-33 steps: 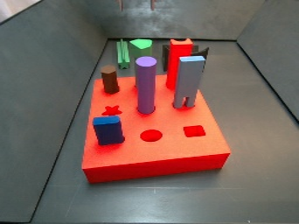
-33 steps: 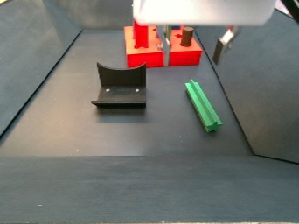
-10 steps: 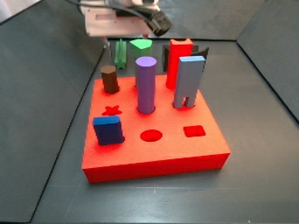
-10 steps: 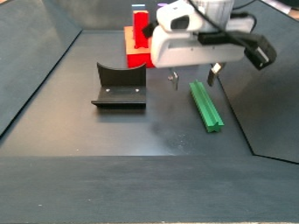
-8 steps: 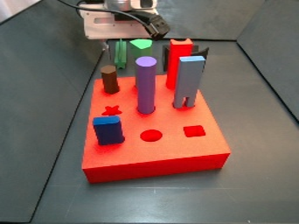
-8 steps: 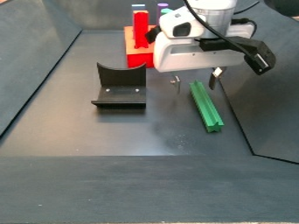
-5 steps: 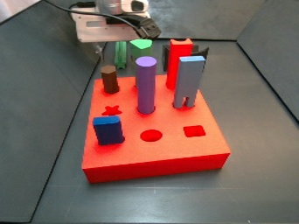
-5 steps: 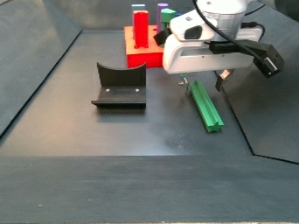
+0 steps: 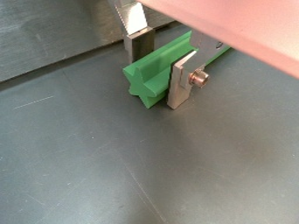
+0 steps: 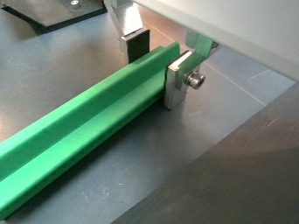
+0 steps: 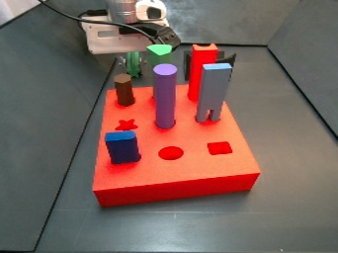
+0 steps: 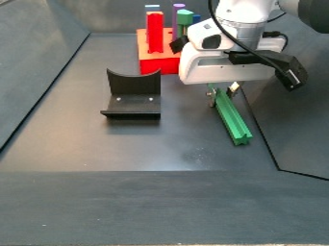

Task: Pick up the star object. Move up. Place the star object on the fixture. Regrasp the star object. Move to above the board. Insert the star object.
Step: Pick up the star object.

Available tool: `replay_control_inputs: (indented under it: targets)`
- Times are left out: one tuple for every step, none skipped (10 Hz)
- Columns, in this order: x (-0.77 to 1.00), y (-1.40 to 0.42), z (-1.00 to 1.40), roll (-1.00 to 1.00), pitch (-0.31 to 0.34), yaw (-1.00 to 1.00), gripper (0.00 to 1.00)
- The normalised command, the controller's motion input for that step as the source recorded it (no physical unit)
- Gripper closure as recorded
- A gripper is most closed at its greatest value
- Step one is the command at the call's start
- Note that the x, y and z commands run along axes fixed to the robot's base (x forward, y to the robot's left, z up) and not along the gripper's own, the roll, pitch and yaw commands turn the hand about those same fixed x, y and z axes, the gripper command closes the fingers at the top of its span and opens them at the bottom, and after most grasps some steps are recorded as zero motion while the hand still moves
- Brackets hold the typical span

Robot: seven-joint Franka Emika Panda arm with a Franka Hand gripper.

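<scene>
Fingers astride the star

My gripper (image 10: 158, 59) is low over the floor (image 12: 154, 144), jaws closing, one finger (image 10: 179, 80) on each side of the star (image 10: 100, 114). It lies flat, right of the fixture (image 12: 131, 96) and well short of the board (image 11: 172, 143).
</scene>
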Motion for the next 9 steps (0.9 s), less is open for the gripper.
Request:
replay_control_inputs:
  targets:
    - [0.0, 0.0, 0.0, 0.0, 0.0, 0.0, 1.0]
    - [0.0, 0.0, 0.0, 0.0, 0.0, 0.0, 1.0]
    - [0.0, 0.0, 0.0, 0.0, 0.0, 0.0, 1.0]
    - [0.0, 0.0, 0.0, 0.0, 0.0, 0.0, 1.0]
    - [0.0, 0.0, 0.0, 0.0, 0.0, 0.0, 1.0]
    - [0.0, 0.0, 0.0, 0.0, 0.0, 0.0, 1.0]
    - [0.0, 0.0, 0.0, 0.0, 0.0, 0.0, 1.0]
    - [0.0, 0.0, 0.0, 0.0, 0.0, 0.0, 1.0]
    - [0.0, 0.0, 0.0, 0.0, 0.0, 0.0, 1.0]
